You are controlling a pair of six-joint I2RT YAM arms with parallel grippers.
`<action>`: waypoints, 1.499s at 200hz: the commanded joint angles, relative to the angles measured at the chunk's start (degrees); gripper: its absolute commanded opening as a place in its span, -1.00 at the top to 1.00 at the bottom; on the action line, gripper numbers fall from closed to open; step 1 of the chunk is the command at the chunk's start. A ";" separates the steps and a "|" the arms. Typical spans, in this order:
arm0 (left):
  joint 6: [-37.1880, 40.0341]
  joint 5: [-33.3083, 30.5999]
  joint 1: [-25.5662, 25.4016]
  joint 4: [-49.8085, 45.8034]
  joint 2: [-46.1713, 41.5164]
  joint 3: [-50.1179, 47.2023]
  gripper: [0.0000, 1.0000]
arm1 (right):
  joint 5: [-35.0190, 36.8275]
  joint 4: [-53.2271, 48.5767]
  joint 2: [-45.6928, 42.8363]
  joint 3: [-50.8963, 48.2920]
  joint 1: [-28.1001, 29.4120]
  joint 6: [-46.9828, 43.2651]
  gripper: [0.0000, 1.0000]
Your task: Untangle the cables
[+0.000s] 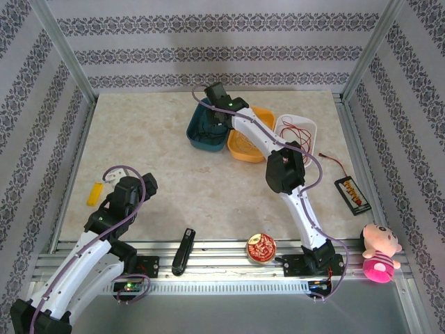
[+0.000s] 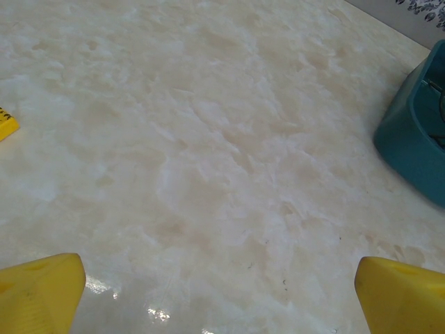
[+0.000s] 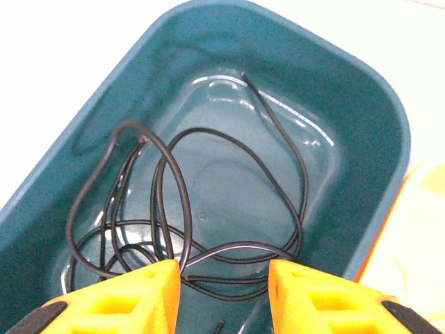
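Observation:
Several thin black cables (image 3: 174, 202) lie in tangled loops on the floor of the teal bin (image 3: 334, 90). My right gripper (image 3: 224, 285) hangs just above them with its yellow fingers (image 3: 139, 299) apart; a strand runs across the gap and brushes the left finger, but nothing is pinched. From above, that gripper (image 1: 210, 113) reaches down into the teal bin (image 1: 206, 136). A red cable (image 1: 292, 131) is coiled in the white bin (image 1: 309, 129). My left gripper (image 1: 118, 174) hovers wide open over bare table (image 2: 208, 139), with nothing between its fingertips (image 2: 42, 292).
An orange bin (image 1: 245, 142) sits between the teal and white ones. A black board with red wires (image 1: 352, 193) lies at the right edge. A yellow item (image 1: 94, 193), a black bar (image 1: 183, 250), a round red tin (image 1: 261, 248) and a plush toy (image 1: 379, 252) sit near the front.

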 commanded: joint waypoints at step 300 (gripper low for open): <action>-0.32 -0.21 0.87 -1.55 -0.71 -0.18 -0.99 | -2.39 -4.53 14.68 14.14 -0.60 3.48 0.79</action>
